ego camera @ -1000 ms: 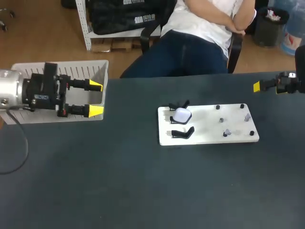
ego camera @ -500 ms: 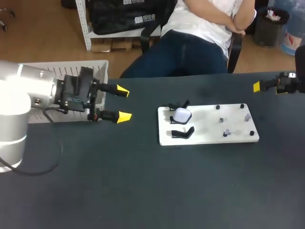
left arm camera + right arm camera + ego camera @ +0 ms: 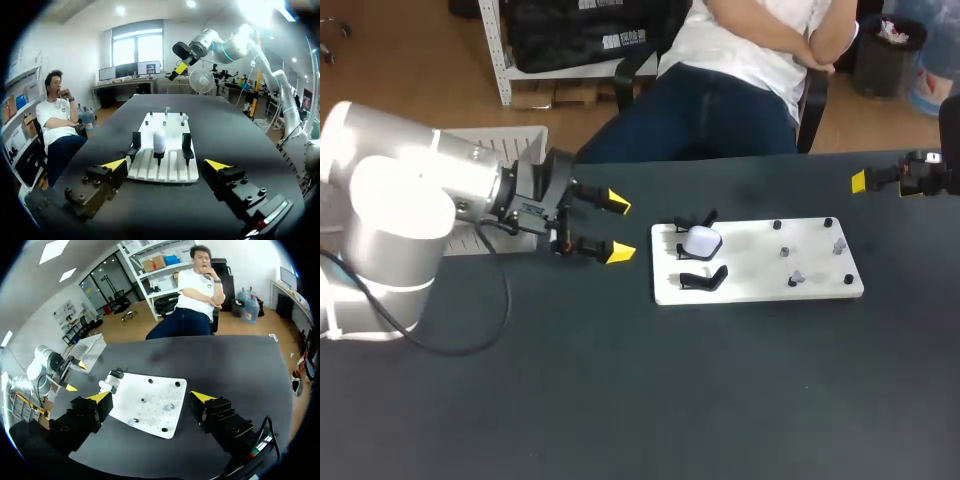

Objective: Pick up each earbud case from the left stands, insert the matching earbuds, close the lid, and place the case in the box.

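The left fingers are spread wide and hold nothing, just beside the white board on the dark surface. The white case sits on that board between two black stands. The right fingers are spread wide too, holding nothing, well apart from the board.

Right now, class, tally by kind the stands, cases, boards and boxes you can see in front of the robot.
Black curved stands: 3
White rounded earbud case: 1
Flat white base board: 1
Pale slatted plastic box: 1
Total: 6
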